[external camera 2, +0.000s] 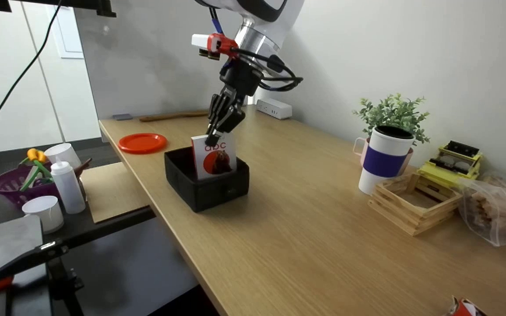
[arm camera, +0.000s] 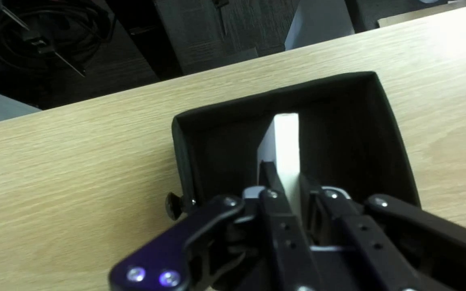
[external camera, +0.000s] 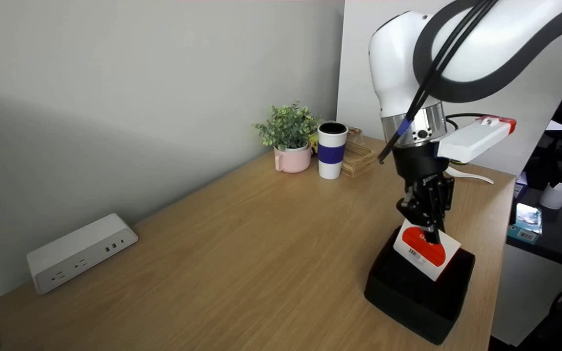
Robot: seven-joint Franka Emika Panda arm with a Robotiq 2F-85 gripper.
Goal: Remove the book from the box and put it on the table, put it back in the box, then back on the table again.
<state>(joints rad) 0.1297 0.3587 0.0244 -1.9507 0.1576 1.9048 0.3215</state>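
The black box (external camera: 403,307) stands on the wood-grain table (external camera: 242,253), near its edge; the box also shows in an exterior view (external camera 2: 222,193) and the wrist view (arm camera: 275,97). The white book with the red patch (external camera: 425,251) stands on edge, tilted, its lower part inside the box; its cover shows in an exterior view (external camera 2: 209,160). My gripper (external camera: 433,236) is shut on the book's upper edge, also in an exterior view (external camera 2: 212,139). In the wrist view the fingers (arm camera: 286,176) lie on both faces of the book (arm camera: 287,137). Whether the book touches the box floor is hidden.
A red plate (external camera 2: 142,143) lies beyond the box. A white cup with a blue band (external camera: 331,151), a potted plant (external camera: 291,131) and a wooden crate (external camera 2: 415,202) stand along the wall. A power strip (external camera: 83,251) lies at the far end by the wall.
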